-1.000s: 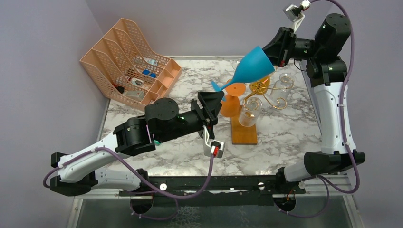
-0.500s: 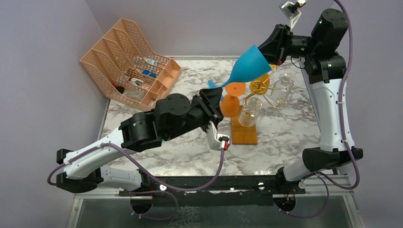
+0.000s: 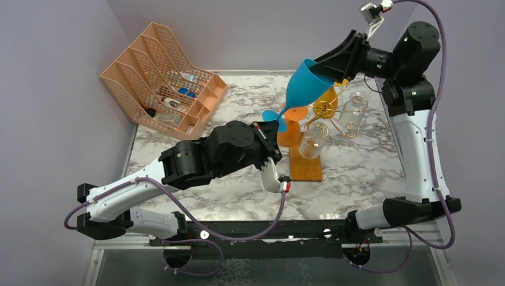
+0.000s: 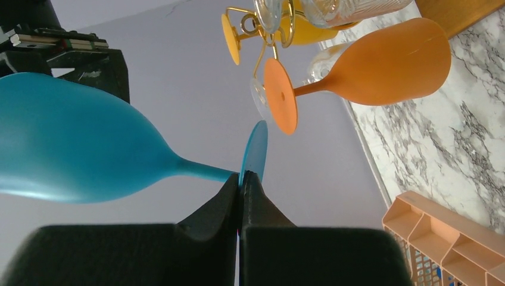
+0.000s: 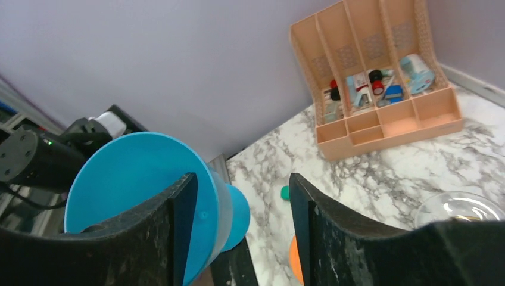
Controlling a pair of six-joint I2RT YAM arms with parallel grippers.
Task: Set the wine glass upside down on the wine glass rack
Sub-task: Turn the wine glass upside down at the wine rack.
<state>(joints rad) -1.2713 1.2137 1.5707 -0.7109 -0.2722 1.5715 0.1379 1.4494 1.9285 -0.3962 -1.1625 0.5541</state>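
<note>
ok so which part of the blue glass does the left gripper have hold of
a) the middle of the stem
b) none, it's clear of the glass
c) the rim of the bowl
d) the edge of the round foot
d: in the left wrist view the left gripper is pinched shut on the edge of the foot of the blue wine glass, right beside where the stem joins it.

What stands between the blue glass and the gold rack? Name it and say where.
The orange glass hangs upside down on the side of the rack facing the blue wine glass, right beside its foot, which the left gripper pinches. A clear glass hangs on the near arm next to it. Nothing else visible intervenes.
</note>
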